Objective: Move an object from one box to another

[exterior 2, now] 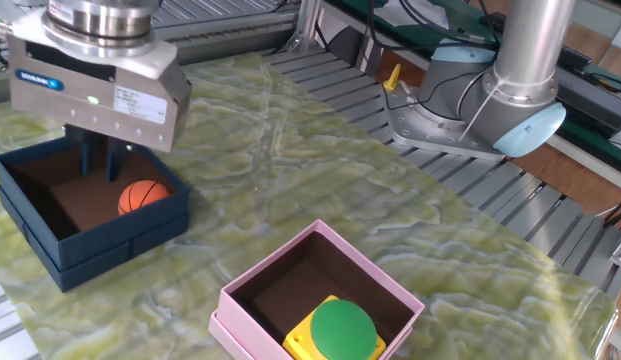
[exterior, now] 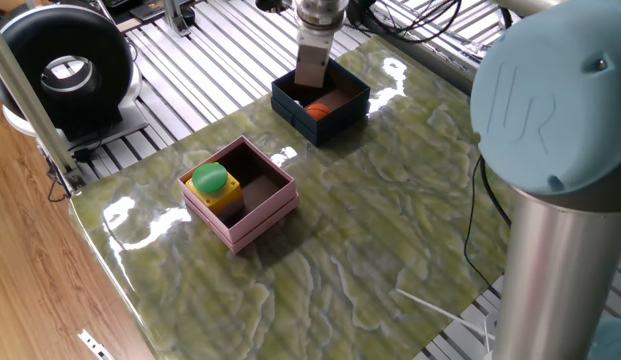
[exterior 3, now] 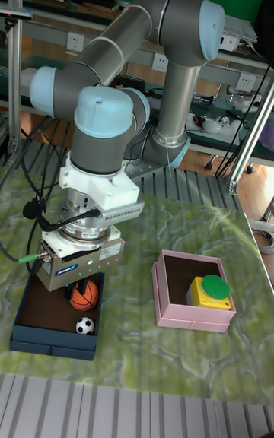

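Note:
The navy box (exterior: 342,120) (exterior 2: 120,240) (exterior 3: 52,347) stands at the table's far end. An orange ball (exterior: 317,110) (exterior 2: 143,196) (exterior 3: 84,295) lies in it, and a small black-and-white ball (exterior 3: 84,325) shows in the tall view. My gripper (exterior: 310,82) (exterior 2: 102,168) hangs over this box, fingers (exterior 2: 115,166) reaching down inside just behind the orange ball. The fingers stand slightly apart with nothing between them. The pale-pink box (exterior: 258,224) (exterior 2: 233,302) (exterior 3: 190,317) holds a yellow block with a green round top (exterior: 212,183) (exterior 2: 340,328) (exterior 3: 211,290).
The arm's base (exterior 2: 470,110) stands off the table's edge on a ribbed metal deck. A black round device (exterior: 60,65) sits beyond the table's corner. A wooden surface (exterior: 30,270) borders the green marbled tabletop (exterior: 370,230).

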Controlling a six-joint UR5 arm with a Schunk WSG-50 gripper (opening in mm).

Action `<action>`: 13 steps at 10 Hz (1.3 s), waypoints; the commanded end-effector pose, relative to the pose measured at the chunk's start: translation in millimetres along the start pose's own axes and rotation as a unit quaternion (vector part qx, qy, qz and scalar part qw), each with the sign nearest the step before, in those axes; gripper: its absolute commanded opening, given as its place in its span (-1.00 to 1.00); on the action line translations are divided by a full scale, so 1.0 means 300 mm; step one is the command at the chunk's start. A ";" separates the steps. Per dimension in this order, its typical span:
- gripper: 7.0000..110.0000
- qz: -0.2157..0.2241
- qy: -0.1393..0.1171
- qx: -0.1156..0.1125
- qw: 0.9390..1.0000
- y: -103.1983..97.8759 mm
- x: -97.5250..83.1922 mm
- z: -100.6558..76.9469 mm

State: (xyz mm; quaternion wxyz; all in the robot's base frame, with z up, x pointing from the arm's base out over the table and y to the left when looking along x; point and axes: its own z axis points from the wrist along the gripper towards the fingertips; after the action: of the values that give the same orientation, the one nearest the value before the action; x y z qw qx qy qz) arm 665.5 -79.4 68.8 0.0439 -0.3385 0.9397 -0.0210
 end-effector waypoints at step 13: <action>0.15 -0.033 -0.031 -0.069 0.997 0.100 0.031 0.082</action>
State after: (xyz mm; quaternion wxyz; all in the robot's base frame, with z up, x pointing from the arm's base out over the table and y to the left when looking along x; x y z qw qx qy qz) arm 640.7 -64.0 45.8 0.0419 -0.3720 0.9264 0.0414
